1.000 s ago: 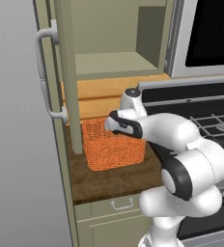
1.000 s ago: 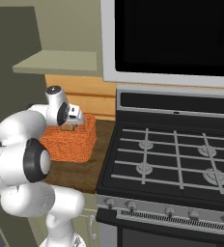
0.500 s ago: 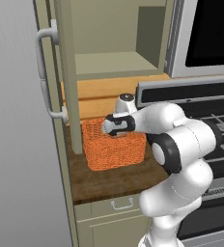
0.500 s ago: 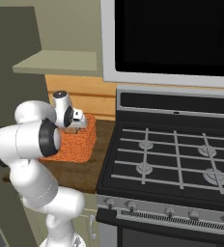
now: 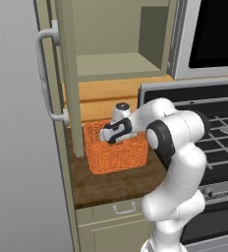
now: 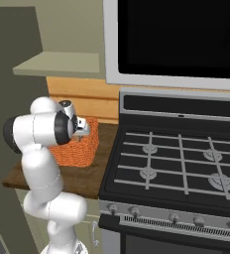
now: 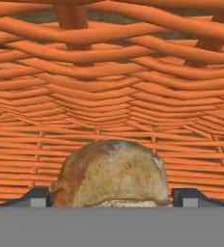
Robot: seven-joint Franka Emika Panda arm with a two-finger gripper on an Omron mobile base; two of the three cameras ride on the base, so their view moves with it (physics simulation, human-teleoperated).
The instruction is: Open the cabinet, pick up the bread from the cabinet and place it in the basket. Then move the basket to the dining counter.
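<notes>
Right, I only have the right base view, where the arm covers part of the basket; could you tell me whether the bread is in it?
Observer: Yes, the hand view shows the bread lying inside the basket, with the woven wall behind it.
Operator: Thank you, and is the hand gripping it?
Observer: Yes, the hand is closed on it; its fingers stand on either side of the bread.
Operator: And the cabinet, please?
Observer: In the left base view the cabinet has its door swung open, left of the basket.
</notes>
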